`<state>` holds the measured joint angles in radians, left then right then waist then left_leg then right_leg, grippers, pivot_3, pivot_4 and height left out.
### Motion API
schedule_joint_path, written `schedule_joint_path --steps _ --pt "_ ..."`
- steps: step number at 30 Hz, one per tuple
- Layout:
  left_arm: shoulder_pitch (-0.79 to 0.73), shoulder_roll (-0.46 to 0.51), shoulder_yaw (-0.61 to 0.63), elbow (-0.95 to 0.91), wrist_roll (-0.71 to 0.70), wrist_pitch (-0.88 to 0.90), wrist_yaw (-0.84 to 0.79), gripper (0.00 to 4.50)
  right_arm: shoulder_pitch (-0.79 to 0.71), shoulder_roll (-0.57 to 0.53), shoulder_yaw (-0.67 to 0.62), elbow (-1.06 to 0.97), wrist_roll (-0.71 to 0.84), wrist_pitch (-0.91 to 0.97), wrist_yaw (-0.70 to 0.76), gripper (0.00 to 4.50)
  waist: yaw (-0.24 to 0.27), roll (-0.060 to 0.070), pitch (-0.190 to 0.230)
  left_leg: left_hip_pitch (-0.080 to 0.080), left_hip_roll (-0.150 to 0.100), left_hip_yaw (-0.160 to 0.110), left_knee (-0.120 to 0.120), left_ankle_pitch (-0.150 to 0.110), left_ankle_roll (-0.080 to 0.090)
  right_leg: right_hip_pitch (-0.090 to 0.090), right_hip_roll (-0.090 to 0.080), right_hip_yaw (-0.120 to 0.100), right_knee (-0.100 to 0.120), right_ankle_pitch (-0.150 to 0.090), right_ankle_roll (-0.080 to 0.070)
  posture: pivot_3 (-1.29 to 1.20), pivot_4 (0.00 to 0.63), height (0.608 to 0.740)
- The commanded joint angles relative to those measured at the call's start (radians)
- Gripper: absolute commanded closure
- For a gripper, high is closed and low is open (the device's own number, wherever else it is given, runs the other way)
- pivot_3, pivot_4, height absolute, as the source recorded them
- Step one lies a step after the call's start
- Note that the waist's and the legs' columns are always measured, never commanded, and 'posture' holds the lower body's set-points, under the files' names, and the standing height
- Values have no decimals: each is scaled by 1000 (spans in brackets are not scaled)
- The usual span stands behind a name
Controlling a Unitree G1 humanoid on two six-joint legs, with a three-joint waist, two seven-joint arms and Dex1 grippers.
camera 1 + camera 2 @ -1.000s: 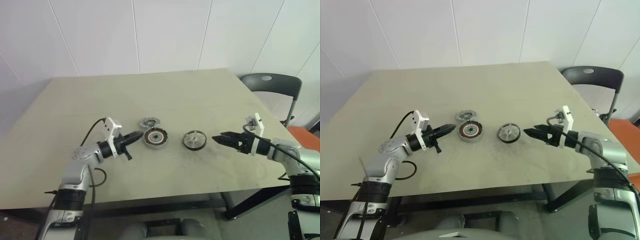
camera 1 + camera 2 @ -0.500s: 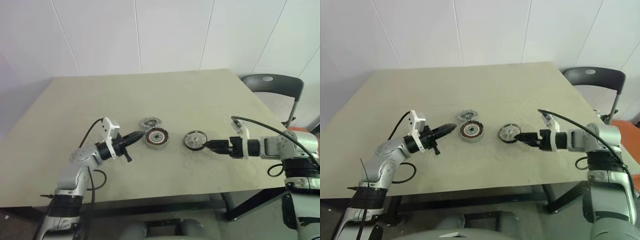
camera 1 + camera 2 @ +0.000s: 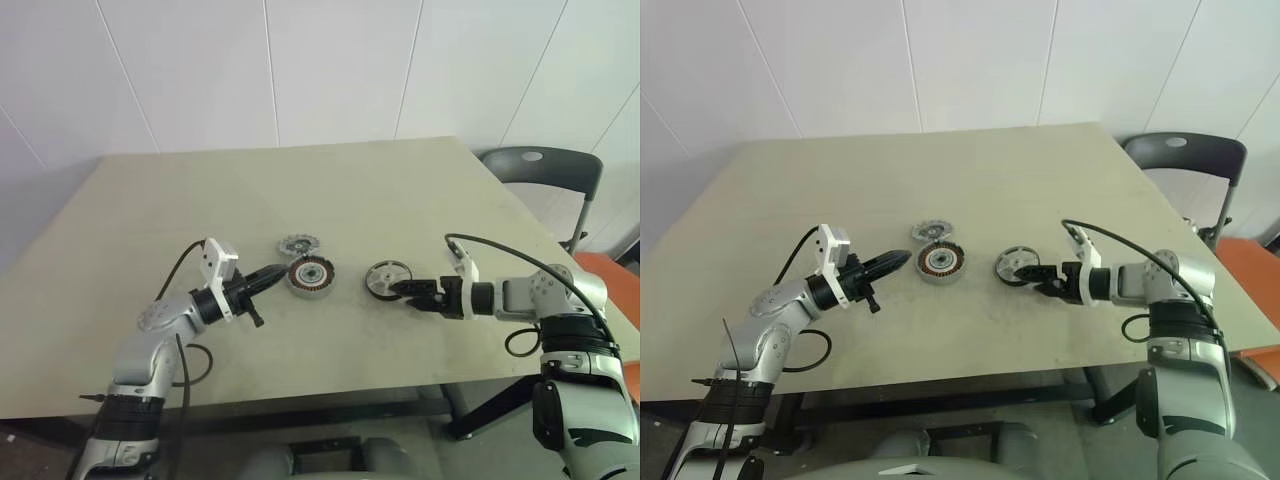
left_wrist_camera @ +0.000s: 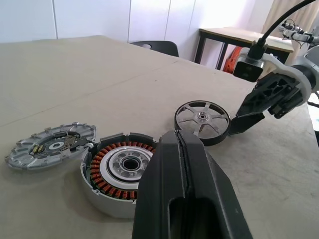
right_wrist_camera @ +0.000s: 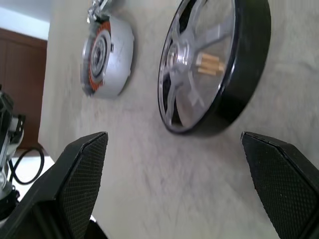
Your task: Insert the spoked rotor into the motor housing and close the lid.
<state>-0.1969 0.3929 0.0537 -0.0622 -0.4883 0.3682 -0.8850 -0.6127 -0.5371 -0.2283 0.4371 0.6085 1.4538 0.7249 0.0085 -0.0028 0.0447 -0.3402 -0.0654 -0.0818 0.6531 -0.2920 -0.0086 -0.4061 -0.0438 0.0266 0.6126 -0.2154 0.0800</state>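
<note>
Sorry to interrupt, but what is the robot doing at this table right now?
It is putting a small motor together. The right gripper is open, right at the spoked rotor, which lies flat on the table, not yet gripped. The left gripper is shut and empty, beside the motor housing, which is open, its copper windings showing. The lid lies on the table just behind the housing. Nothing is inserted yet.
</note>
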Motion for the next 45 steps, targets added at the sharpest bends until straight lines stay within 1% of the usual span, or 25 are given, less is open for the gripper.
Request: schedule_joint_path --steps 1,5,10,16,17,18,19,24,26,27,28,29,32,34,36,39,40,45 --pt "-6 3 4 -34 -14 -4 3 4477 -29 17 -42 -1 4 -37 -32 0 0 0 0 0 0 0 0 0 0 0 0 0 0 0 0 0 0 740" --pt "-5 1 1 -31 -13 -5 4 4477 -32 26 -57 14 1 -59 -58 0 1 0 0 0 0 0 0 0 0 0 0 0 0 0 0 0 0 740" --pt "-10 2 1 -24 -11 -6 4 4477 -38 16 -54 28 5 -65 -58 0 1 0 0 0 0 0 0 0 0 0 0 0 0 0 0 0 0 740" --pt "-15 2 3 -11 -6 -10 6 4477 -37 2 -22 30 -2 -73 -39 0 1 0 0 0 0 0 0 0 0 0 0 0 0 0 -1 0 0 740" --pt "-17 3 3 -8 -5 -11 6 4500 -34 0 -14 28 -4 -77 -35 404 1 0 0 0 0 0 0 0 0 0 0 0 0 0 -1 0 0 740" --pt "-18 3 2 -6 -5 -10 6 4500 -30 -1 -7 22 -3 -79 -31 608 1 0 0 0 0 0 0 0 0 0 0 0 0 0 -1 0 0 740" --pt "-20 3 2 -5 -5 -9 6 4500 -27 -1 -2 15 0 -78 -26 926 1 0 0 0 0 0 0 0 0 0 0 0 0 -1 0 0 0 740" --pt "-25 0 -3 -2 -5 -5 7 4500 -26 -2 3 12 6 -77 -17 2714 0 0 0 0 0 0 -1 0 0 0 0 0 0 -3 2 0 0 740" --pt "-25 -2 -6 -1 -6 -3 7 4500 -23 -1 1 12 8 -78 -14 3358 0 0 0 0 0 0 -1 0 0 -1 0 0 0 -2 2 0 0 740" --pt "-26 -3 -9 1 -5 -2 7 4500 -20 -1 1 11 8 -78 -12 3764 0 0 0 0 0 0 -1 0 0 -1 0 0 0 -2 2 0 0 740" --pt "-25 -3 -12 3 -2 -2 8 4500 -17 -1 2 10 9 -77 -9 4028 1 0 0 0 0 0 -1 0 0 -1 0 0 0 -2 2 0 0 740" --pt "-25 -4 -15 5 -1 -2 8 4500 -14 -3 11 6 10 -75 -1 4092 1 0 0 0 0 0 -1 0 0 0 0 0 0 -3 2 0 0 740" --pt "-22 -6 -18 2 -4 0 13 4500 -15 3 4 -1 21 -61 3 4091 1 0 0 0 0 0 -1 0 0 0 0 0 0 -3 2 0 0 740" --pt "-17 -3 -10 -1 -7 -2 22 4500 -25 15 -23 2 34 -50 -5 4091 0 0 0 0 0 0 -1 0 0 0 0 0 0 -3 2 0 0 740" --pt "-10 8 10 -4 -14 -4 30 4500 -49 43 -83 9 68 -27 -16 4091 0 0 0 0 0 0 -2 0 0 -1 0 0 0 -3 2 0 0 740" --pt "2 26 45 -5 -23 -6 41 4500 -84 96 -168 7 116 27 -39 4091 -7 1 1 0 1 0 -2 0 0 -2 0 0 0 -2 3 0 0 740" --pt "8 33 53 -4 -22 -8 43 4500 -101 125 -211 12 137 52 -54 4091 -8 1 1 0 1 0 -2 0 0 -2 0 0 0 -2 4 0 0 740" --pt "41 57 88 -10 -24 -9 49 4500 -150 275 -349 -6 178 148 -166 4091 -18 1 1 0 2 0 -3 0 0 -2 0 0 0 0 2 0 0 740"
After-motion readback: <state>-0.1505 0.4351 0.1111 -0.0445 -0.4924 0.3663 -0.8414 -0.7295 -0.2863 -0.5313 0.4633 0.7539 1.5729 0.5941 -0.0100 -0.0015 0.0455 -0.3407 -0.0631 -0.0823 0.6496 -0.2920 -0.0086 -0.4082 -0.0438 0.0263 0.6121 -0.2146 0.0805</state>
